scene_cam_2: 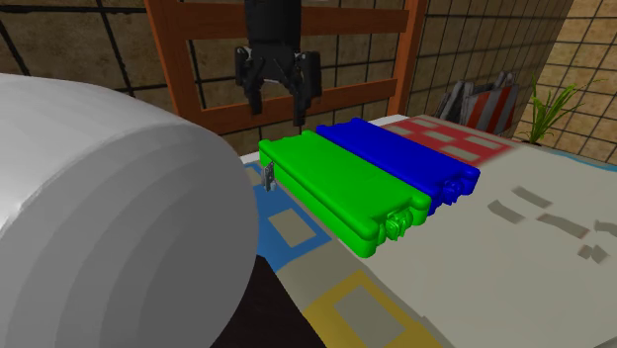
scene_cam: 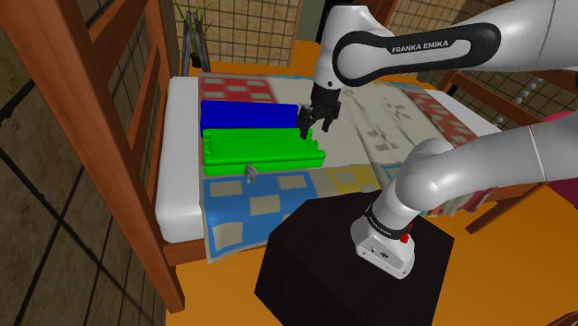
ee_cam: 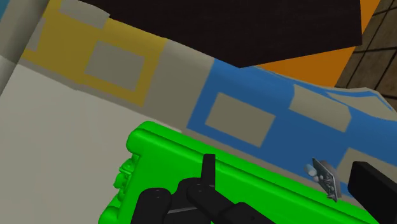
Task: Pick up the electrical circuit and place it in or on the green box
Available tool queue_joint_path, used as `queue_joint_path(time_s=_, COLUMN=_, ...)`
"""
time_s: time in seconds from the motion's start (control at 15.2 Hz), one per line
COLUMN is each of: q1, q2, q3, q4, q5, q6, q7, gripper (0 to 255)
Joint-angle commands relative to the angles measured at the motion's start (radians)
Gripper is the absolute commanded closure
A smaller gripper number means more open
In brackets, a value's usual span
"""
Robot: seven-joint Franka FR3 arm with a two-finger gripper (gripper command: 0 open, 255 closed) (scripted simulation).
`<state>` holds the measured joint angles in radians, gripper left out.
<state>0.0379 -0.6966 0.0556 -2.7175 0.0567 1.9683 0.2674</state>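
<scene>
Item: one white arm [scene_cam: 417, 42] on a black stand [scene_cam: 315, 269], set beside a bed [scene_cam: 181, 199]

Tool [scene_cam_2: 277, 111]: all black, pointing down, fingers [scene_cam_2: 300, 114] standing apart with nothing between them. It hangs above the green box [scene_cam: 259, 148], over the end that lies toward the shoulder view's right, and is clear of the lid.

Circuit [scene_cam: 249, 171]: a small grey piece, lying on the quilt [scene_cam: 278, 199] just beside the long side of the green box that faces the stand. It sits on a blue patch with beige squares. In the wrist view it shows past the box's edge, near the tool's right finger. Whether it touches the box wall cannot be told.

Green box: flat, closed, bright green, with a latch at one short end; lies lengthwise across the quilt.

Blue box [scene_cam: 245, 115]: same shape, dark blue, closed, lying side by side with the green box on its far side from the stand, the two long sides touching or nearly so.

Quilt: patchwork of blue, yellow, red and pale grey squares, spread over the white mattress.

Surroundings: brown wooden frames with dark grid panels, an orange floor [scene_cam: 213, 287] under the stand, a green plant [scene_cam_2: 546, 107] beyond the bed
</scene>
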Motion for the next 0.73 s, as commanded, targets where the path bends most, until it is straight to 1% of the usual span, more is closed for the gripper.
queue_joint_path(time_s=0.0, q1=0.016, q2=0.049, q3=0.014, q4=-0.035, q5=0.028, q6=0.116, q7=0.015, gripper=0)
queue_joint_path(time_s=0.33, q1=0.055, q2=0.211, q3=0.040, q4=-0.075, q5=0.096, q6=0.389, q7=0.035, gripper=0)
queue_joint_path(time_s=0.66, q1=0.102, q2=0.424, q3=0.061, q4=-0.059, q5=0.173, q6=0.660, q7=0.035, gripper=0)
